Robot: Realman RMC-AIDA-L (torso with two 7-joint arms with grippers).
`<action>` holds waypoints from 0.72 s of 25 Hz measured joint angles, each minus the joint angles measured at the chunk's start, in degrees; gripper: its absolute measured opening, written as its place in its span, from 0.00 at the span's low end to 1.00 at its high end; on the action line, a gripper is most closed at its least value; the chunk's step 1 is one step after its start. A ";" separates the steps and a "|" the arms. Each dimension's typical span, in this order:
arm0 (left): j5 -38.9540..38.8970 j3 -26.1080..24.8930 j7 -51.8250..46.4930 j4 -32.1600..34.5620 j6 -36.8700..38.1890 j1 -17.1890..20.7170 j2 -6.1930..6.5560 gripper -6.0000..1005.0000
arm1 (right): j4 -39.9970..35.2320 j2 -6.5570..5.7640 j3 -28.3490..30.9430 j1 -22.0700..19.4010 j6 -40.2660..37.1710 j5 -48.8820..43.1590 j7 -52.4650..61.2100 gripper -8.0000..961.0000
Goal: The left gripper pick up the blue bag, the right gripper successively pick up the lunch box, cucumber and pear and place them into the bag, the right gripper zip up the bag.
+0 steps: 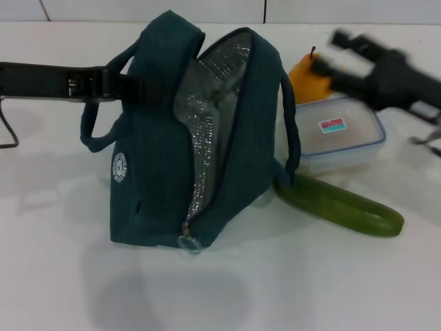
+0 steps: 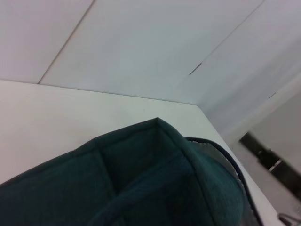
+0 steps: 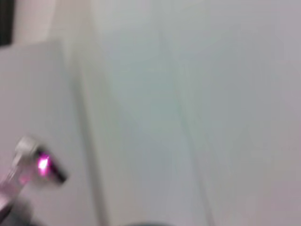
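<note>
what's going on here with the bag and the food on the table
The left gripper holds the blue bag by its top, so it stands unzipped with the silver lining showing. The right gripper is in the air above the lunch box and the pear, holding nothing. The cucumber lies on the table beside the bag. Nothing is packed yet.
</note>
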 joint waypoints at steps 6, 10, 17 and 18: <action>0.15 0.00 0.02 0.01 -0.32 0.00 0.00 0.07 | 1.99 -1.20 9.82 -4.82 -0.94 -0.11 4.28 0.87; 0.21 0.00 -0.10 0.03 -0.45 -0.02 0.00 0.07 | 7.73 -2.73 13.38 -4.94 0.47 -0.23 7.86 0.87; 0.26 0.01 -0.45 0.03 -0.49 -0.28 0.14 0.07 | 11.26 -3.92 13.28 -4.69 7.18 -0.41 15.35 0.87; 0.26 0.00 -0.61 0.03 -0.49 -0.37 0.14 0.07 | 11.28 -4.02 13.16 -4.61 8.31 -0.77 16.76 0.87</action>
